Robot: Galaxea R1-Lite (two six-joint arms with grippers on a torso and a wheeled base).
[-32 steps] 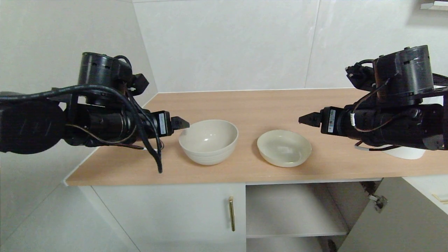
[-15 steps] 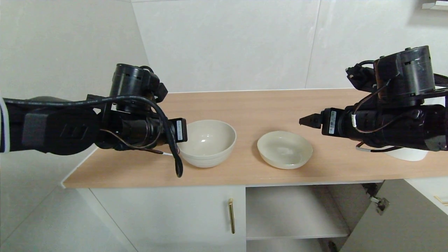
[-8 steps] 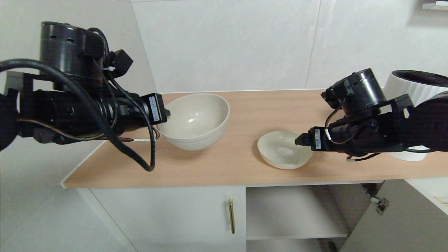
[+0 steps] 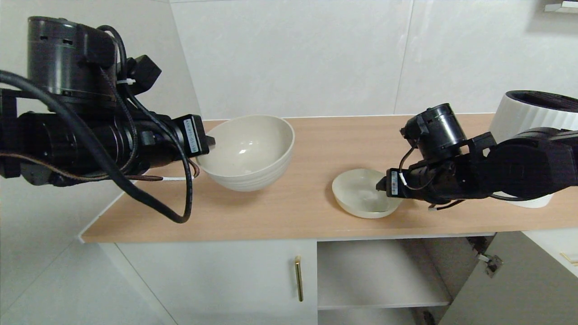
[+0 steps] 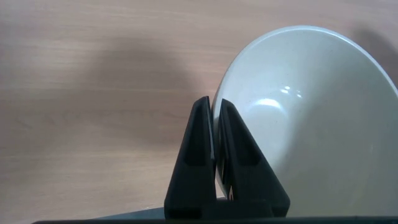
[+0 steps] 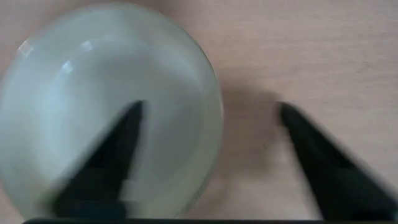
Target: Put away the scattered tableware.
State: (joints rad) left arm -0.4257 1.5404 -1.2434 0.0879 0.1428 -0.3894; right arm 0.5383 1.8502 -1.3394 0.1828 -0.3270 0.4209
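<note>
My left jaws pinch the rim of the deep bowl [image 4: 246, 151], holding it clear of the worktop [image 4: 316, 135] for carrying. My right jaws gape astride the rim of the shallow dish [image 4: 356, 198], which rests on the worktop, placed to pinch it likewise.

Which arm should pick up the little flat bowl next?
Right. The right gripper is open, with one finger on each side of the rim of the little bowl. The left gripper is busy, shut on the big bowl.
</note>
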